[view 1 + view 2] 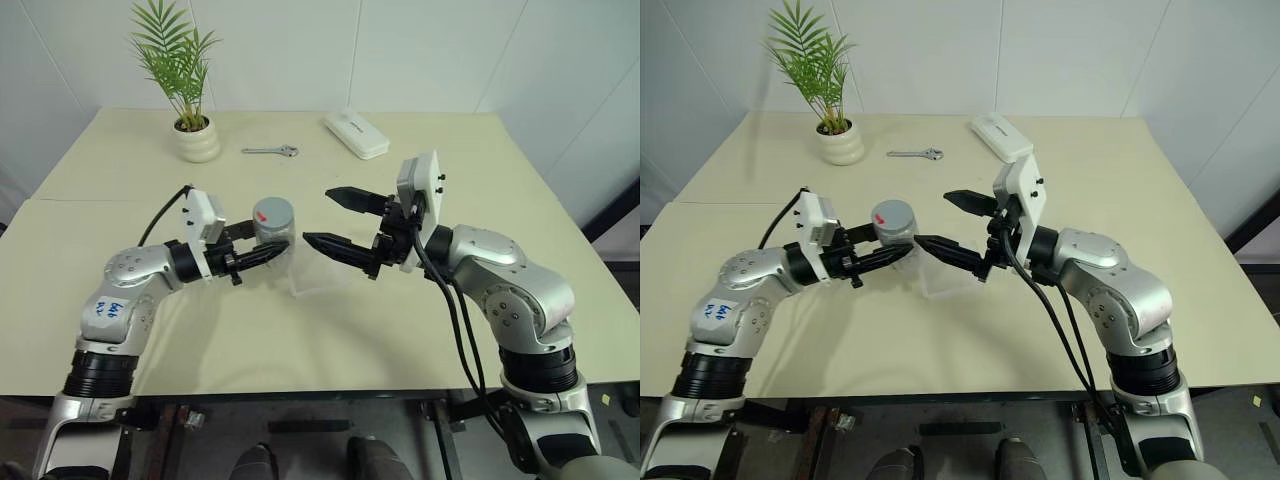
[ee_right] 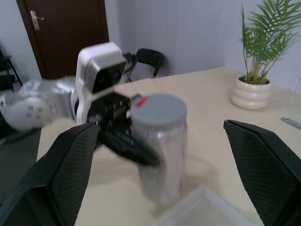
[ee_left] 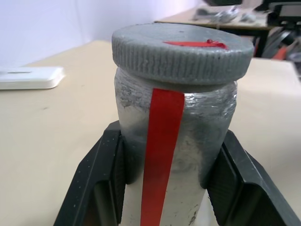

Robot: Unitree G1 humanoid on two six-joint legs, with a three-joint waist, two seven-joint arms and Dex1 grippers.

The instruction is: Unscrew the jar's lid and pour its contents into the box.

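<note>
My left gripper (image 1: pixel 266 242) is shut on the jar (image 1: pixel 273 232), a small translucent grey cylinder with a red stripe (image 3: pixel 161 155) down its side, and holds it upright above the table. The grey lid (image 3: pixel 181 52) with a red mark sits on the jar. Black fingers (image 3: pixel 96 183) clamp the jar's body on both sides. My right gripper (image 1: pixel 317 215) is open, pointing at the jar from its right, its fingertips a short way off. In the right wrist view the jar (image 2: pixel 162 150) stands between that gripper's spread fingers (image 2: pixel 63 172). The clear box (image 1: pixel 322 280) lies on the table below the grippers. The contents are hidden.
At the table's far side stand a cream plant pot (image 1: pixel 197 140) with a palm, a metal wrench (image 1: pixel 272 151) and a white oblong case (image 1: pixel 355 133). The beige table (image 1: pixel 120 230) ends close to me at its front edge.
</note>
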